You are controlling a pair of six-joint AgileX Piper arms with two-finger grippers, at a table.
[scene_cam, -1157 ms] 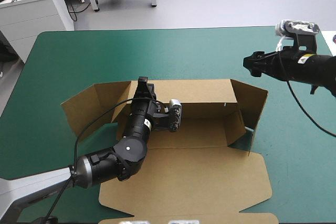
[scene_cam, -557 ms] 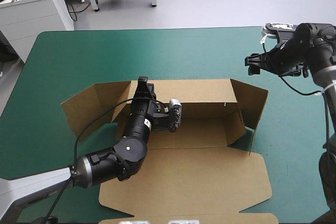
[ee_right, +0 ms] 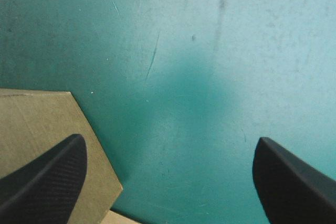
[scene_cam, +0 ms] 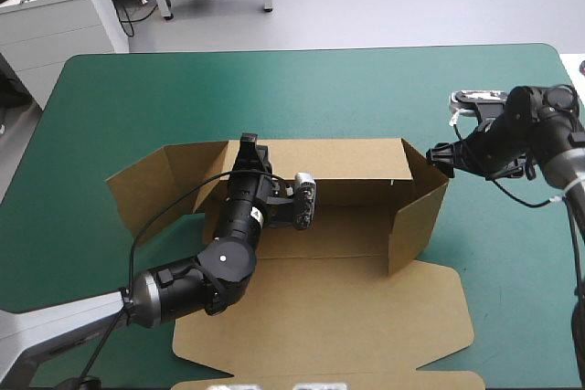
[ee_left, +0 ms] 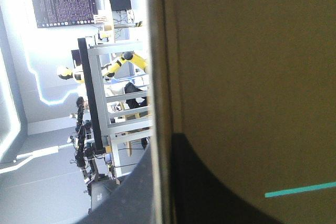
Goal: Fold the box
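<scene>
**High view:** The brown box [scene_cam: 329, 303] lies mid-desk [scene_cam: 274, 89], its back wall raised and its broad lid flat toward the near edge. At the left end a flap splays outward. At the right end the wall stands upright. The left end effector [scene_cam: 248, 145], reaching in from the near left, is clamped on the top edge of the back wall near its left end. The right end effector [scene_cam: 441, 156] comes in from the right with its tips at the outer face of the upright right wall. Contact cannot be made out.

**Left wrist view:** The box [ee_left: 252, 77] fills the right half of the scene ahead, an edge of its board pinched between the black fingers of the left end effector [ee_left: 160, 156].

**Right wrist view:** The right end effector [ee_right: 169, 140] has its fingers spread wide with nothing between them. The teal-green cover [ee_right: 210, 51] lies ahead, and a corner of the box [ee_right: 42, 124] sits beside one finger [ee_right: 47, 182].
</scene>
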